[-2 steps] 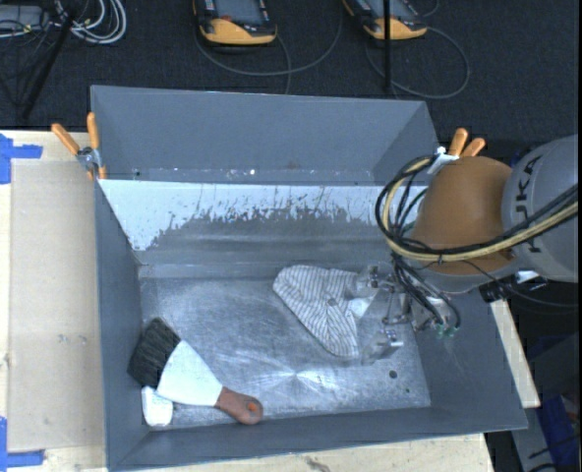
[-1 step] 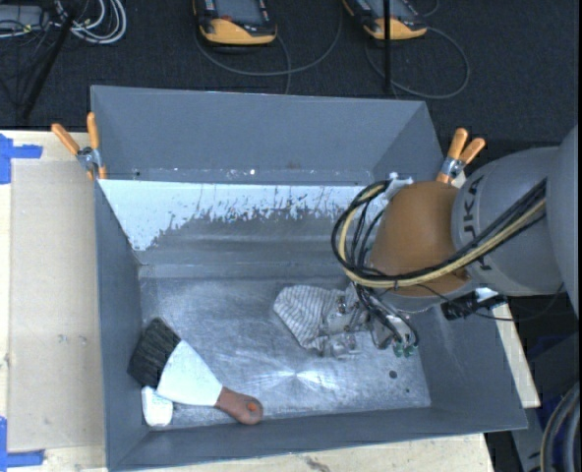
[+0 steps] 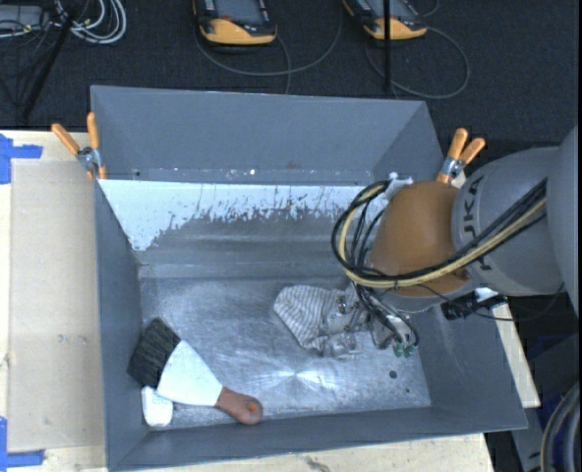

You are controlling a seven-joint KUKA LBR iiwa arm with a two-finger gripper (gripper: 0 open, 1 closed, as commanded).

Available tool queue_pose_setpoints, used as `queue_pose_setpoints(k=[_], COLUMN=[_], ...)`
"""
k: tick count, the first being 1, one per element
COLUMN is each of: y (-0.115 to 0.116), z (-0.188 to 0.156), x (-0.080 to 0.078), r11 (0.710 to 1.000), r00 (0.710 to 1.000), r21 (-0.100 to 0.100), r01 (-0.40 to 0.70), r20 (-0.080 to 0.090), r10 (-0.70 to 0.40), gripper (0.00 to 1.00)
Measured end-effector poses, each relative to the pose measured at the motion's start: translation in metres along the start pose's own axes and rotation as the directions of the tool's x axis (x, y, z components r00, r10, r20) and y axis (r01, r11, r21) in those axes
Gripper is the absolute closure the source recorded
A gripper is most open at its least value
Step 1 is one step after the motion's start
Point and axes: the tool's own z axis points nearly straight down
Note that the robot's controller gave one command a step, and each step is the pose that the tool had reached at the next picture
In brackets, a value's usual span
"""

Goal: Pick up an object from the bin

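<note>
A crumpled grey-and-white checked cloth [image 3: 303, 312] lies on the bin floor right of centre. My gripper [image 3: 342, 337] is down at the cloth's right edge, its metal fingers touching or pressing into the fabric. The fingers sit partly under the orange wrist cover and cables, and their gap is hidden. A brush [image 3: 188, 375] with black bristles, a white body and a brown handle lies at the front left of the bin, well away from the gripper.
The arm comes in over the bin's right wall, with its orange cover and looped cables above the cloth. The bin's sloped walls rise on all sides around the floor.
</note>
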Motion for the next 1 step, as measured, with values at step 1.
queue_pose_setpoints(k=[1], y=[-0.0049], z=[-0.1369], x=[0.0099], r11=[0.999], r00=[0.999], r21=[0.001], r01=[0.052], r20=[0.007], r10=[-0.052], gripper=[1.00])
